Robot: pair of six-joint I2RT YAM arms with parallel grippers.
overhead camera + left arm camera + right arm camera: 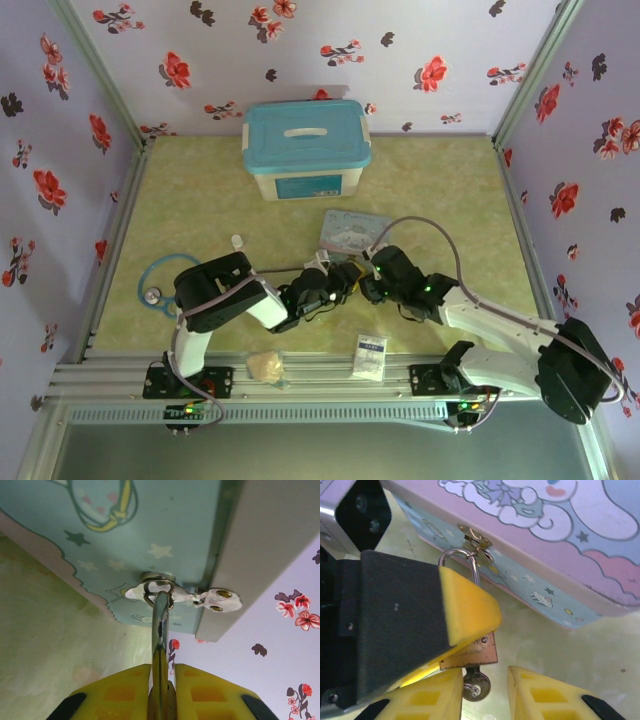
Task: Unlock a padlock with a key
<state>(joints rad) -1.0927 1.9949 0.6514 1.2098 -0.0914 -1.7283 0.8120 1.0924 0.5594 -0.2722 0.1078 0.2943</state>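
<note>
Overhead, the left gripper (pixel 333 285) and the right gripper (pixel 363 283) meet nose to nose at the table's centre, just at 6 o'clock of the cartoon tin (pixel 352 228), a flat pastel box with rounded corners. From the left wrist, the yellow ribbed fingers are clamped tight on the padlock (pixel 160 645) at 6 o'clock. Its thin polished shackle (pixel 161 610) rises toward 12 o'clock through the tin's small bright hasp (pixel 159 587), against blue printed metal with stars. From the right wrist, the padlock's squarish brass body, dull and scuffed, hangs near centre under the left finger's yellow pad. The key (pixel 476 685) sits in its keyhole, the round grey head poking out toward 6 o'clock. The right gripper's own fingers (pixel 437 697) stand apart either side of that head, holding nothing. I judge turning the key to be the step in hand; whether the shackle has sprung I cannot tell. Next, those fingers must pinch the flat head squarely and twist, while the left grip stops the slick little body rolling.
</note>
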